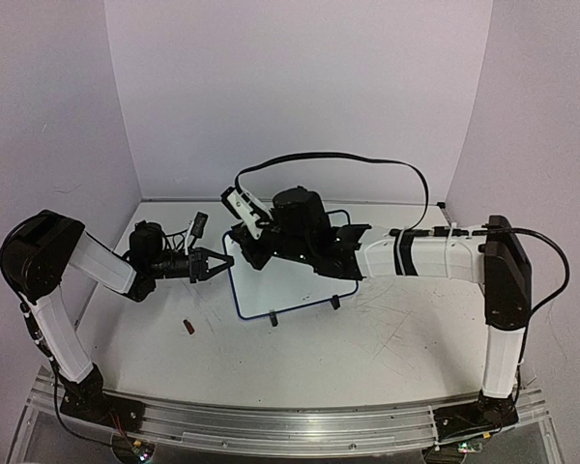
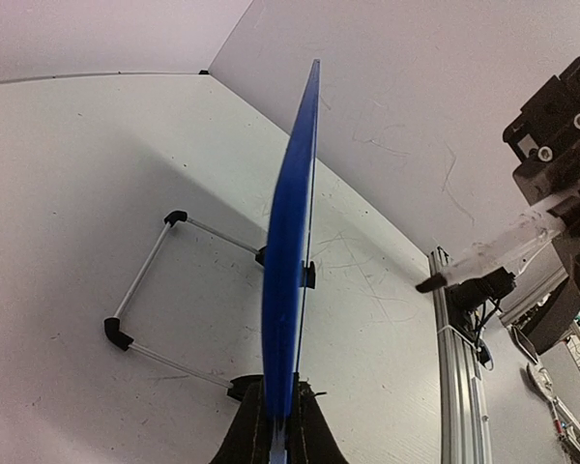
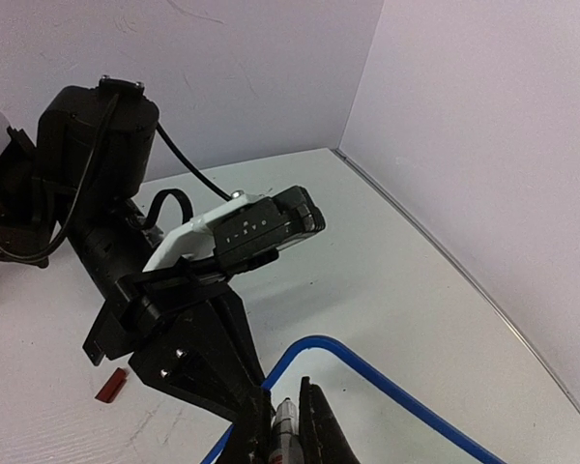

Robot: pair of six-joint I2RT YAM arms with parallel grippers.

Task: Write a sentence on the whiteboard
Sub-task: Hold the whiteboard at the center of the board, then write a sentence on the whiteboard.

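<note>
Going left to right: the left arm [image 1: 101,263] comes in from the left side of the table [image 1: 387,358], bent at the elbow and stretched out low toward the middle. A little dark red bit [image 1: 188,327] lies on the table just in front of it, touching nothing.

The left pincer [image 1: 216,263] is clamped tight on the left edge of the whiteboard [image 1: 290,280]. From the left wrist cam you see the board edge-on, its blue rim pinched right between the two fingers [image 2: 319,440]. Its wire stand [image 2: 140,280] is spread out on the table to one side.

The whiteboard itself sits about mid-table, propped up at a tilt on its black feet [image 1: 273,318]. The right pincer [image 3: 285,411] hangs over the upper part of it, squeezed shut around a marker [image 3: 284,440]. The marker's dark tip points toward the board, with a gap between them in the left wrist view.

The right arm [image 1: 425,256] reaches across from the right side, with a black cable [image 1: 367,159] looping above it.
</note>
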